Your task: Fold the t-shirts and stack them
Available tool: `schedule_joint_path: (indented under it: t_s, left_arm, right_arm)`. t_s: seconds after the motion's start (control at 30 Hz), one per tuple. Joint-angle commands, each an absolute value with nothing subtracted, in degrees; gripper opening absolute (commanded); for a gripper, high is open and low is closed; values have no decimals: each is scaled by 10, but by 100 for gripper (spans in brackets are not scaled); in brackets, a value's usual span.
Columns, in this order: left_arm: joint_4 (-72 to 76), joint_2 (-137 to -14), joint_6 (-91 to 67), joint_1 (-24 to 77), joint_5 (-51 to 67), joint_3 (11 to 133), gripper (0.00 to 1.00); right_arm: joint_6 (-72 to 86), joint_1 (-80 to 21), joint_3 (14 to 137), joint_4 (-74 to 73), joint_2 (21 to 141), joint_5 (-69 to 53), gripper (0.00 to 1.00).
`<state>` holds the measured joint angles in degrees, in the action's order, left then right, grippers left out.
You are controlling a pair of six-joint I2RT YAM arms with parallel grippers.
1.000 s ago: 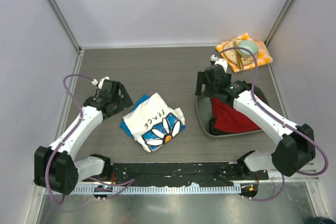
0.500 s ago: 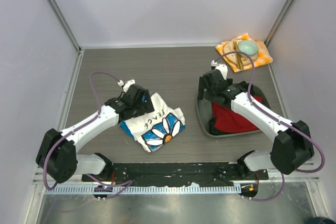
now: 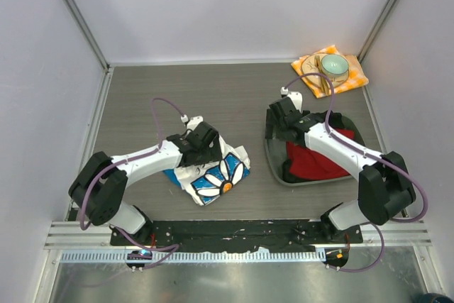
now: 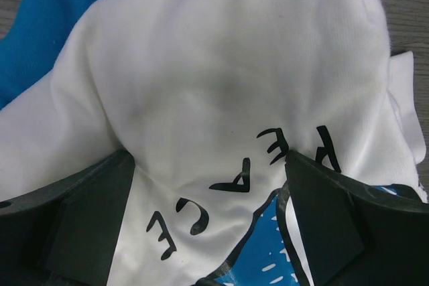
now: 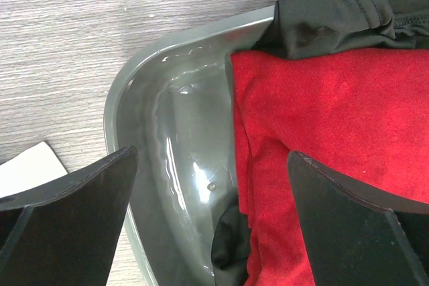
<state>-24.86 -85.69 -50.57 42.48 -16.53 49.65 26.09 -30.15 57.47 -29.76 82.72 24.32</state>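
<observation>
The left claw [image 3: 201, 145] is held open astride the white daisy t-shirt [image 3: 221, 174] on the table [image 3: 142, 90], seemingly to pinch a fold, while the right claw [image 3: 285, 117] is spread open over the tray's left rim, beside the red t-shirt [image 3: 319, 162].

the table [image 3: 234, 90] is a dark grey wood-grain board. on its near left lies the white daisy t-shirt [image 3: 216, 173], crumpled, with blue cloth [image 3: 170, 174] showing at its left edge. close by to the right sits a grey tray [image 3: 270, 152]. an orange-yellow checked cloth [image 3: 355, 80] lies in the far right corner.
</observation>
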Motion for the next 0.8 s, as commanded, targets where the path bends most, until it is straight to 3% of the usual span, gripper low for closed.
schedule_joint_path:
  t_s: [0.0, 0.3, 0.77]
  left_arm:
    - [-222, -871, -512, 439, -180, 481, 100]
    - [-171, -904, -523, 522, -164, 450, 100]
    - [-127, -1016, -568, 657, -171, 495, 100]
  right_arm:
    - [269, -304, 577, -264, 848, 250, 100]
    - [280, -315, 587, -218, 888, 233, 100]
    - [285, -363, 642, -265, 897, 271, 100]
